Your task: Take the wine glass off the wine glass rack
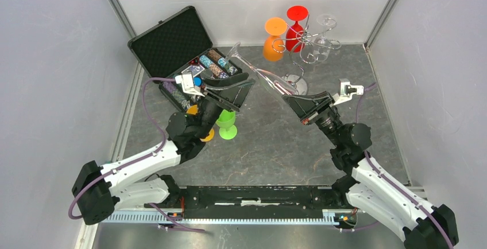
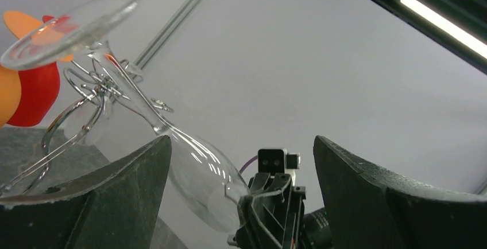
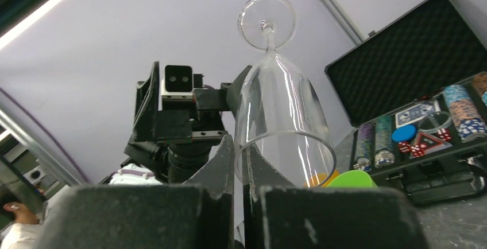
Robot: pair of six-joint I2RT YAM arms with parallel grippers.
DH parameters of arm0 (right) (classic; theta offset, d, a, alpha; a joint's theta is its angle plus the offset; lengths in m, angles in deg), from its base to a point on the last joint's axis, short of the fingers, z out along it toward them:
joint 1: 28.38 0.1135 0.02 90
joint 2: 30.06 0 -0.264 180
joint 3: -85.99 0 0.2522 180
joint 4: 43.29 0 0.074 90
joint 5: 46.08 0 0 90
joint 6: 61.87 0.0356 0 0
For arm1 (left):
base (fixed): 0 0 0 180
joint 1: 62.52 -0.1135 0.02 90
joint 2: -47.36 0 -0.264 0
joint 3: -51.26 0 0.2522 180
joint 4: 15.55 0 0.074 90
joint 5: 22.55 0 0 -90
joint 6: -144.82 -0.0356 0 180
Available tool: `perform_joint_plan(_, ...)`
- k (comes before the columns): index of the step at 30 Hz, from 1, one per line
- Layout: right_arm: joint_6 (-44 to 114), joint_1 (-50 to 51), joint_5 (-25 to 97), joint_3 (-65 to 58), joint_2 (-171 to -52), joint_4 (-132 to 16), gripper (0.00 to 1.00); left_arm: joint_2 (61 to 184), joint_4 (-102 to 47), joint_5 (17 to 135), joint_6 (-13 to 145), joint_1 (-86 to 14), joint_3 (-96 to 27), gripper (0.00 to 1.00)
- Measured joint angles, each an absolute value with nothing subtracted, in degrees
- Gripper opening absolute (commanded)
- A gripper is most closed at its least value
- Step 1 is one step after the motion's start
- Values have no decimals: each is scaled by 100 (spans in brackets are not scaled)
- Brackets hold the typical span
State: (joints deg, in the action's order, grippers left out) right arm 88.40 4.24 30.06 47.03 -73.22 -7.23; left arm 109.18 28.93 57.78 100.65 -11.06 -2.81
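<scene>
Right tool (image 3: 238,148) gripping wine glass (image 3: 284,108), chips (image 3: 461,110) in case (image 3: 402,54)

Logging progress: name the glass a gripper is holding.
The clear wine glass pinched at its rim by the right gripper, tilted in mid-air. The orange glass, red glass and second clear glass hang on the rack; the green glass is on the table.

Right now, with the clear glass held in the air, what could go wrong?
The right tool pinches only the thin rim of the tilted wine glass, so it may slip or crack. The open left tool sits close beside the bowl and could knock it.
</scene>
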Motion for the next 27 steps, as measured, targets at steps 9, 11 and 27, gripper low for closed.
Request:
perform_joint_plan(9,7695,420,3124,3997,-7009,-2651,0,9991,1101,6401,8932,-1106,-82,100)
perform_joint_plan(11,7238,420,3176,3593,-6891,-3488,0,9663,495,6504,8498,-1106,-69,100)
perform_joint_plan(27,4211,420,3353,1128,-7123,-8891,0,8649,-2604,6303,6880,-1103,-635,100)
